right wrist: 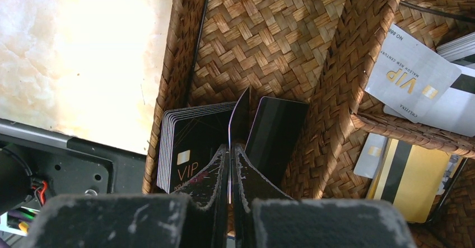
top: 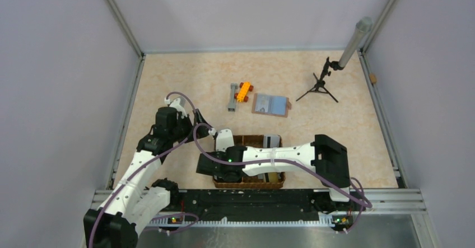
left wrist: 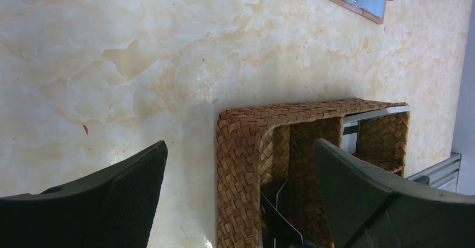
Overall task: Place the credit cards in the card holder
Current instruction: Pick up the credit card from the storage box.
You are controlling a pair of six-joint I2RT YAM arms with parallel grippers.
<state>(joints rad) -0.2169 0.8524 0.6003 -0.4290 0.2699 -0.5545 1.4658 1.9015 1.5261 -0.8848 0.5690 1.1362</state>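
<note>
Right gripper (top: 205, 167) reaches across into the left end of the woven brown compartment basket (top: 252, 185) at my edge of the beige marble-patterned table (top: 185, 74); from above I cannot see its fingertips. Left gripper (top: 204, 127) hangs just past the basket's far left corner. The open brown leather-like card holder with its light blue inside (top: 270, 104) lies farther back, well apart from the basket, near an orange toy block (top: 243, 91) and a grey bar (top: 232, 97). A small black tripod (top: 317, 88) stands far right. Pale lilac walls (top: 56, 63) enclose the table.

On the left wrist camera, the jaws stand wide apart over the basket corner, holding nothing.

On the right wrist camera, the fingers (right wrist: 215, 172) are pressed together on a thin black plastic card (right wrist: 238, 113), edge-up in the end compartment, between a stack of black VIP cards (right wrist: 182, 147) and another black card (right wrist: 277, 130). Neighbouring compartments hold a white VIP card (right wrist: 411, 74) and a gold striped card (right wrist: 417, 175).
</note>
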